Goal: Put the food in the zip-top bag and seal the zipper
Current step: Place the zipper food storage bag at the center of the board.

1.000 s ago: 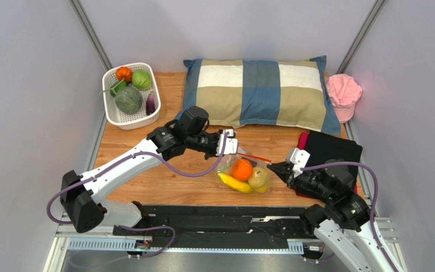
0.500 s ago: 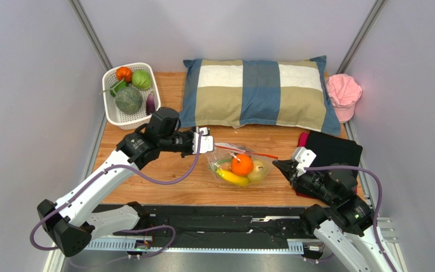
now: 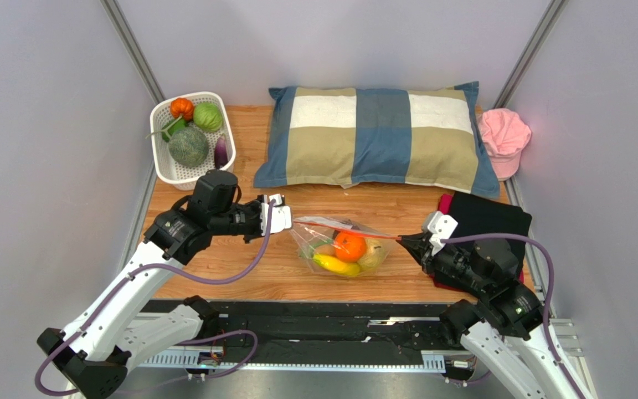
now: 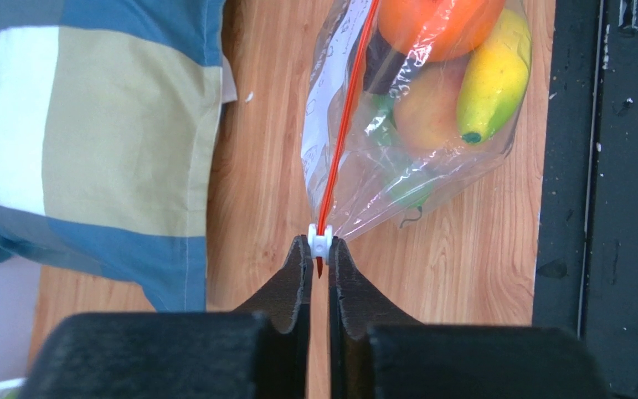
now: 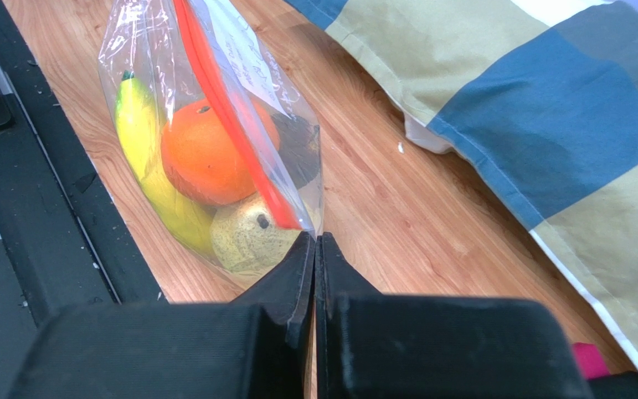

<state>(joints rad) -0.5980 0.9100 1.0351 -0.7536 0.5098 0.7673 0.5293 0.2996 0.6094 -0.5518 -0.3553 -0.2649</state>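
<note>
Our left claw (image 4: 320, 253) clamps one zipper (image 4: 346, 125) end, our right claw (image 5: 315, 243) the other — wooden desk (image 3: 231, 274), grey walls (image 3: 48, 125) — clear zip-top bag (image 3: 310, 241) mid-desk, food (image 3: 351, 246) inside.

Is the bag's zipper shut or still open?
Seemingly shut: the zipper runs as one thin taut line, its white slider at the end pinched between the left fingers.

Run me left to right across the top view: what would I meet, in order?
white basket → left gripper → zip-top bag → right gripper → black cloth
</note>
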